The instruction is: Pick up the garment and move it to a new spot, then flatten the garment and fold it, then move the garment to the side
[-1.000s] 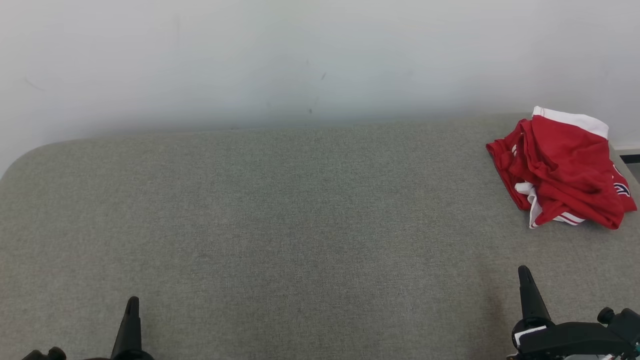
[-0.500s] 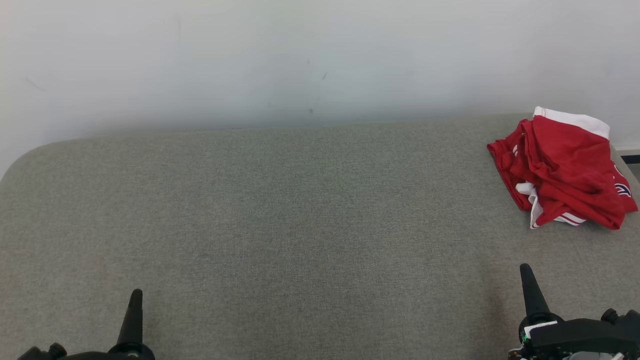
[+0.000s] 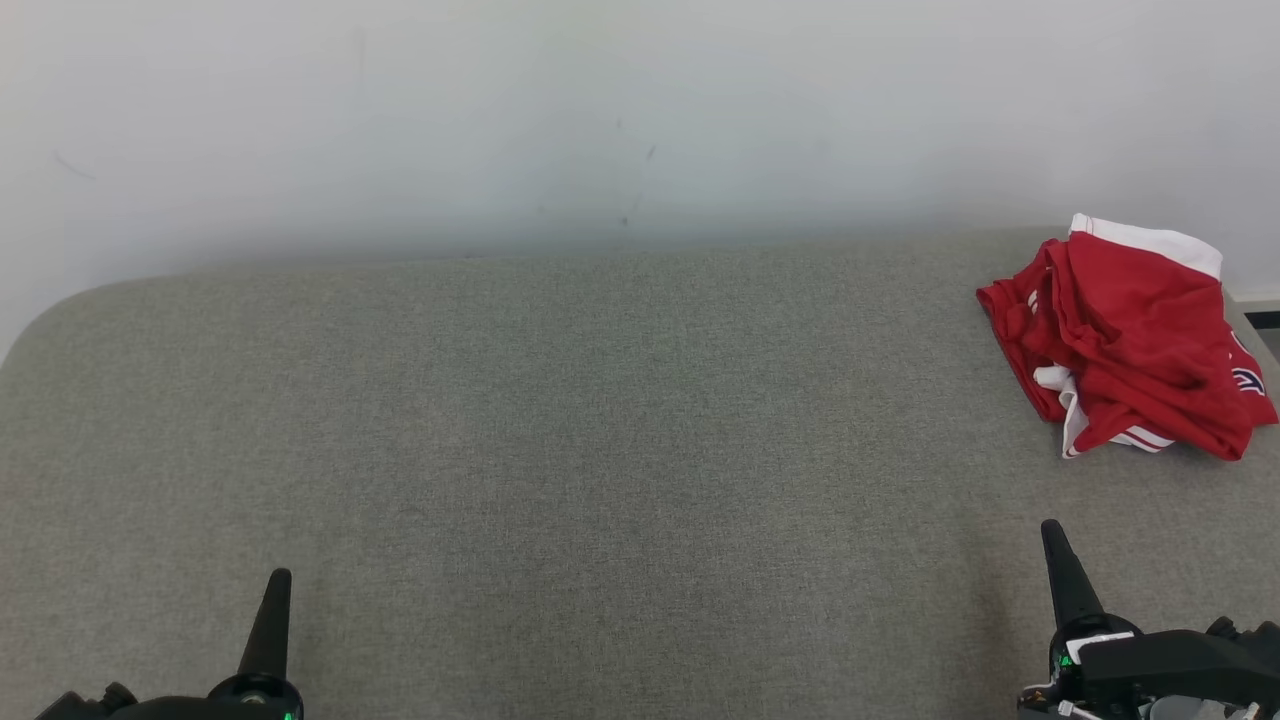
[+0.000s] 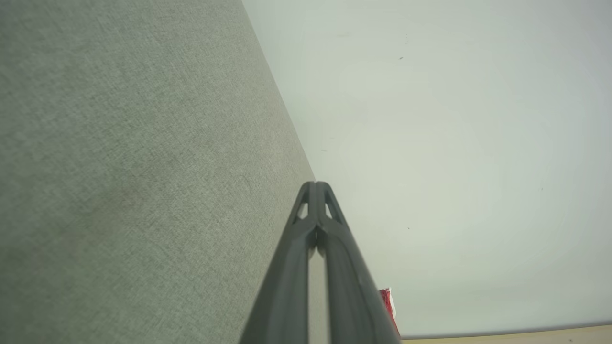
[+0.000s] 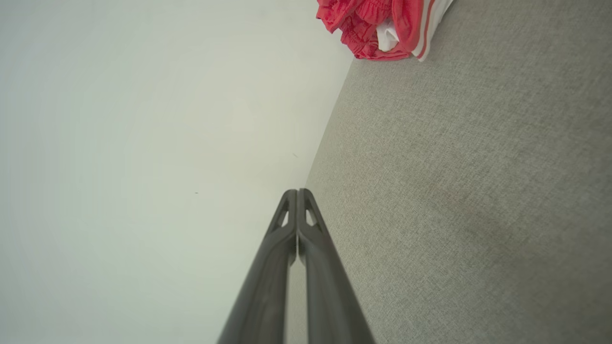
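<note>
The garment (image 3: 1130,345) is red with white bands and lies crumpled in a heap at the far right of the grey fabric surface (image 3: 600,420). The right wrist view catches its edge (image 5: 382,24) at the top. A sliver of the garment (image 4: 388,306) peeks out beside the fingers in the left wrist view. My left gripper (image 3: 277,582) stands at the lower left, shut and empty, far from the garment. My right gripper (image 3: 1052,532) is at the lower right, shut and empty, a short way in front of the garment. Both pairs of fingers (image 4: 315,188) (image 5: 297,196) are pressed together.
A plain pale wall (image 3: 600,120) runs behind the grey surface. The surface's rounded corner (image 3: 40,320) is at the far left. Its right edge (image 3: 1245,320) passes just beyond the garment.
Both grippers have crept a little forward, up the head view. The garment has not moved.
</note>
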You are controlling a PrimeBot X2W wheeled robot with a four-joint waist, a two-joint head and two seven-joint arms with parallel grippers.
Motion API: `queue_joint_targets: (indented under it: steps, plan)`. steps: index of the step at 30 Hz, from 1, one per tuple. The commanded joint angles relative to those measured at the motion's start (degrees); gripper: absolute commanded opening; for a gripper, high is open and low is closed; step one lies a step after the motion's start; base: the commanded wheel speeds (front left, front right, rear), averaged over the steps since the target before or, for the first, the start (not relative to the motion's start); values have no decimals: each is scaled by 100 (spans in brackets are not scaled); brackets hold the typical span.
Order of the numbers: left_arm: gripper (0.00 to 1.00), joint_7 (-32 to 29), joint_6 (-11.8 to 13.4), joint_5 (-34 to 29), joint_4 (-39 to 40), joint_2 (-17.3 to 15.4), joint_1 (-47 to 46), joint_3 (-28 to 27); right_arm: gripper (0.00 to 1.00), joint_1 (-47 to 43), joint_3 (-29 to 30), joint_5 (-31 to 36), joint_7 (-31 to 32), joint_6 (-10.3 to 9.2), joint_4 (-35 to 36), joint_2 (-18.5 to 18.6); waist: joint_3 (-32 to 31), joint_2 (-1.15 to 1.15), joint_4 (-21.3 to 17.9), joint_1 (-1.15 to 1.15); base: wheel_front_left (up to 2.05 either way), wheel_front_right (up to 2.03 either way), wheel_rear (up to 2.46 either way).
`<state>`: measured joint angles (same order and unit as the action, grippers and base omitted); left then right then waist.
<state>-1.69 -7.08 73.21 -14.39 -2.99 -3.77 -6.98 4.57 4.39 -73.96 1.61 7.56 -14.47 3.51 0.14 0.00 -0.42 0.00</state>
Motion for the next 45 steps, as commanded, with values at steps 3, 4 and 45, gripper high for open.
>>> queue_joint_targets:
  steps: [3,4,45]
  plan:
    - [0,-70,-30,261,52,-7,-117,1,0,88,43,-246,69,-9,50,-17,0,0,4,0,0,0,0]
    - [0,-70,-30,261,52,-7,-117,1,0,88,43,-246,69,-9,50,-17,0,0,4,0,0,0,0]
    - [0,-508,-48,1930,39,14,-278,43,0,188,234,-1843,516,-13,54,-71,3,0,42,0,0,0,0]
